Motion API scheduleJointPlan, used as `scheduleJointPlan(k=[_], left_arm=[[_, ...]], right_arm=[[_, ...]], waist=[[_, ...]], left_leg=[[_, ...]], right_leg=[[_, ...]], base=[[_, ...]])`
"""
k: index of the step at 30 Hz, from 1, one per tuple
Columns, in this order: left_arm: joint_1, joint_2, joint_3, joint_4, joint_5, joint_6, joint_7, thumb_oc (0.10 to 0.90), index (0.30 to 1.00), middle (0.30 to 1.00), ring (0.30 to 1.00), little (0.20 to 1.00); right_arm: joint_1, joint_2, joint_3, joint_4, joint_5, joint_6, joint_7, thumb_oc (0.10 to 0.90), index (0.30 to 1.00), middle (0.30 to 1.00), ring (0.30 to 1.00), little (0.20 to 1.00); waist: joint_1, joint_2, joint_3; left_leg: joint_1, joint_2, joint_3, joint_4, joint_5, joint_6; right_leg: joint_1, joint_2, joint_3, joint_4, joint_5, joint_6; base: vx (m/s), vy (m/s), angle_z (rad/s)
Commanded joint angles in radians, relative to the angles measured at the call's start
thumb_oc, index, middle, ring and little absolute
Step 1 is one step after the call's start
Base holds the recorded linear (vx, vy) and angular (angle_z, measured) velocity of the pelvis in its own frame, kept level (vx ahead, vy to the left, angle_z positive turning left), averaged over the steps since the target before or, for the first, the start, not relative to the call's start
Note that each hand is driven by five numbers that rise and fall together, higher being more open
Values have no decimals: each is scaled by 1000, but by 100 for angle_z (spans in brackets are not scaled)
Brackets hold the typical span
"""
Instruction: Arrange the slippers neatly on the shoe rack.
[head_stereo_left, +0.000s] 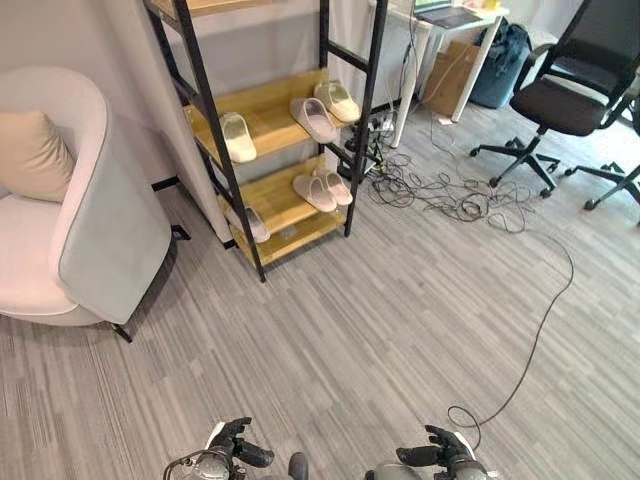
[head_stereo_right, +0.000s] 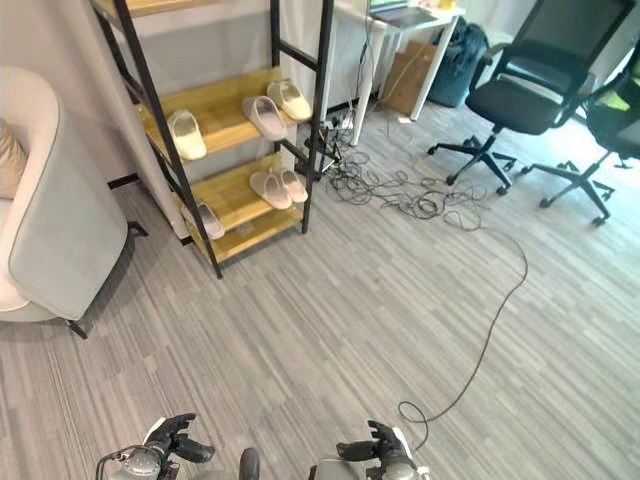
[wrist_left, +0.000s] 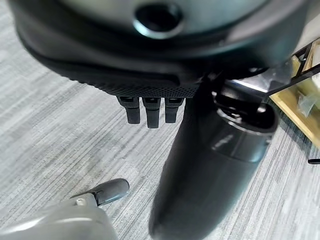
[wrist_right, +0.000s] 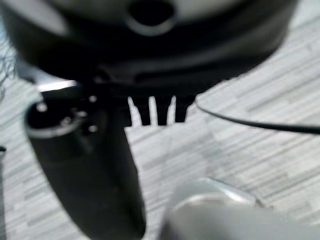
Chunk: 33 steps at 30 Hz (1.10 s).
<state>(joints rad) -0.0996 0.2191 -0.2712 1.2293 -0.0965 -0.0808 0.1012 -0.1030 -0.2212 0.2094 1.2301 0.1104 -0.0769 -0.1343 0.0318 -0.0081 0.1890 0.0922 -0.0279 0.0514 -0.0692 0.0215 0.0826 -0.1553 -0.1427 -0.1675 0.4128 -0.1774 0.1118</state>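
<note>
Wooden shelves of the shoe rack (head_stereo_left: 262, 112) stand well ahead of both hands and off to the left, against the wall. Pale slippers (head_stereo_left: 324, 112) sit in a pair on the upper shelf with a single one (head_stereo_left: 238, 136) beside them, and another pair (head_stereo_left: 322, 189) lies on the lower shelf with one more (head_stereo_left: 255, 224) at its left end. Low down, the left hand (head_stereo_left: 236, 442) and the right hand (head_stereo_left: 443, 455) hang over the grey floor (head_stereo_left: 380, 300), fingers loosely spread, holding nothing. An armchair (head_stereo_left: 70, 210) stands ahead of the left hand; an office chair (head_stereo_left: 575, 90) stands far ahead on the right.
</note>
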Motion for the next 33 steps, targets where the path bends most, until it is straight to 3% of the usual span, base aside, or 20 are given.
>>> scheduleJointPlan(k=[1, 4, 7, 9, 11, 12, 15, 18, 19, 20, 21, 23, 28, 31, 32, 33], left_arm=[[-3, -4, -4, 12, 10, -27, 14, 800, 900, 900, 900, 900], [-2, -5, 0, 24, 25, -31, 16, 800, 900, 900, 900, 900], [2, -12, -2, 27, 29, -28, 19, 800, 900, 900, 900, 900], [0, -19, -6, 23, 26, -29, 17, 800, 900, 900, 900, 900], [-15, -22, -18, 13, 24, -29, 15, 800, 900, 900, 900, 900], [-30, -22, -31, -13, 16, -29, 16, 800, 900, 900, 900, 900], [-35, -21, -34, -19, 7, -29, 20, 800, 900, 900, 900, 900], [-35, -21, -39, -10, 7, -29, 21, 800, 900, 900, 900, 900], [-31, -23, -38, -4, 11, -29, 18, 800, 900, 900, 900, 900], [-28, -23, -38, -2, 15, -28, 15, 800, 900, 900, 900, 900], [-17, -22, -35, 3, 22, -25, 11, 800, 900, 900, 900, 900], [-8, -20, -30, 5, 23, -27, 11, 800, 900, 900, 900, 900], [17, -17, -6, 19, 19, -22, 7, 800, 900, 900, 900, 900], [12, -4, 0, 22, 22, -17, 0, 800, 900, 900, 900, 900], [12, -5, 0, 23, 22, -17, 0, 800, 900, 900, 900, 900], [1, 6, -5, 8, 23, -17, 1, 800, 900, 900, 900, 900]], right_arm=[[16, -63, 31, -12, -17, 7, -15, 800, 900, 900, 900, 900], [30, -67, 34, -7, -27, 9, -12, 800, 900, 900, 900, 900], [47, -65, 36, -4, -31, 6, -11, 800, 900, 900, 900, 900], [43, -67, 39, 5, -25, -1, -12, 800, 900, 900, 900, 900], [31, -69, 42, 2, -13, -8, -17, 800, 900, 900, 900, 900], [20, -76, 47, -5, 2, -10, -24, 800, 900, 900, 900, 900], [13, -82, 47, -6, 11, -9, -27, 800, 900, 900, 900, 900], [13, -85, 50, -11, 21, -11, -29, 800, 900, 900, 900, 900], [18, -86, 50, -9, 18, -12, -27, 800, 900, 900, 900, 900], [20, -86, 49, -6, 17, -12, -29, 800, 900, 900, 900, 900], [25, -85, 49, -5, 16, -10, -29, 800, 900, 900, 900, 900], [27, -80, 52, 0, 11, -7, -31, 800, 900, 900, 900, 900], [36, -61, 60, 5, -15, -2, -27, 800, 900, 900, 900, 900], [31, -46, 58, 2, -28, -2, -13, 800, 900, 900, 900, 900], [31, -46, 58, 2, -28, -2, -13, 800, 900, 900, 900, 900], [22, -48, 57, -9, -30, -1, -7, 800, 900, 900, 900, 900]], waist=[[-18, 20, 4], [-30, 12, -2], [-38, 9, -26], [-37, 13, -29], [-33, 9, -11], [-17, -6, 17], [-3, -18, 32], [16, -28, 36], [20, -25, 29], [24, -18, 24], [36, 0, 17], [50, 7, 18], [75, -12, -16], [86, -34, -33], [86, -33, -36], [58, -9, -20]], left_leg=[[0, -8, -113, 64, -131, -50], [50, 1, -129, 39, -156, -70], [72, 30, -134, 55, -184, -91], [37, 47, -141, 158, -147, -120], [-45, 66, -119, 329, -67, -159], [-133, 89, -82, 494, -21, -161], [-187, 101, -57, 564, -15, -153], [-269, 63, -29, 496, -54, -138], [-273, 44, -9, 367, -66, -131], [-288, 37, -1, 307, -48, -130], [-298, 28, 13, 182, 24, -132], [-327, 20, 31, 146, 71, -140], [-297, -8, 3, 151, 40, -101], [-239, -27, 10, 134, -6, -63], [-243, -25, 10, 134, -5, -64], [-179, -20, -3, 113, -31, -35]], right_leg=[[-24, 27, 12, -258, 196, 11], [-19, 27, 19, -354, 233, 24], [-6, 51, 26, -345, 231, -3], [32, 72, 17, -370, 218, -25], [81, 81, 11, -396, 202, -48], [128, 80, 0, -417, 183, -73], [168, 87, 1, -435, 168, -86], [214, 89, 3, -455, 143, -83], [235, 96, 3, -469, 130, -73], [248, 107, 5, -474, 123, -71], [282, 134, 16, -482, 103, -69], [314, 153, 33, -477, 83, -71], [342, 145, 57, -430, 43, -62], [294, 111, 59, -247, 71, -5], [291, 113, 59, -248, 74, -5], [164, 87, 41, 6, 189, 56]], base=[[290, -129, 0], [299, -153, 1], [299, -184, 24], [231, -218, 30], [157, -237, 31], [94, -201, 8], [214, -178, -9], [231, -32, 3], [371, 10, 4], [491, 59, 6], [408, 60, 14], [316, 60, 22], [273, 97, -28], [290, 146, -29], [211, 203, -12], [147, 172, -15]])
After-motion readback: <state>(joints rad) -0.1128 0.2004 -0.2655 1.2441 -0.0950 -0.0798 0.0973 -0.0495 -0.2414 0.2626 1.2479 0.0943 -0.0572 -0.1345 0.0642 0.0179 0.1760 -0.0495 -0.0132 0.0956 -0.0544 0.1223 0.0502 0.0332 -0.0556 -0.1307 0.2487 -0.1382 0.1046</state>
